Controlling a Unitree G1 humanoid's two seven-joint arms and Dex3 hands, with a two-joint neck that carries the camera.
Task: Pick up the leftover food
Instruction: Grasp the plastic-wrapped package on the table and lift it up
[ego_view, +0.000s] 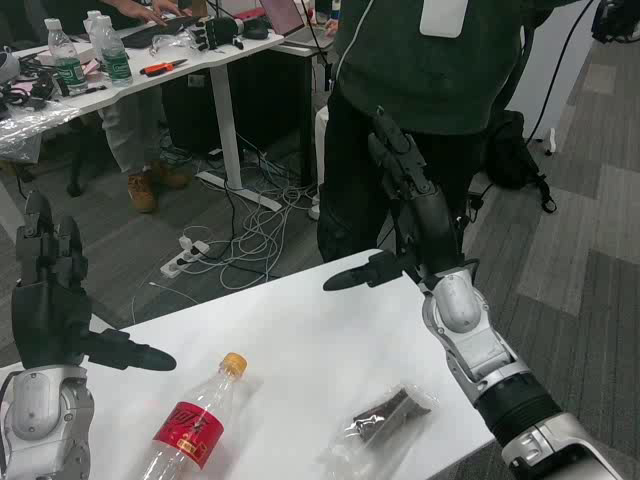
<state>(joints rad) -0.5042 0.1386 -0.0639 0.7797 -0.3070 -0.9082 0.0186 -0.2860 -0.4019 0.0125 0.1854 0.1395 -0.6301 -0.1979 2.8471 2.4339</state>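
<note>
The leftover food (383, 418) is a dark piece inside a crumpled clear wrapper, lying on the white table (310, 340) near its front right edge. My right hand (405, 215) is raised high above the table's far edge, fingers spread and holding nothing, well above and behind the wrapper. My left hand (55, 305) is lifted at the far left over the table's left corner, fingers apart and empty.
A clear plastic bottle (195, 425) with a red label and orange cap lies on the table left of the food. A person in a dark green top (430, 70) stands just beyond the table's far edge. Cables and a power strip (185, 255) lie on the floor; another desk stands behind.
</note>
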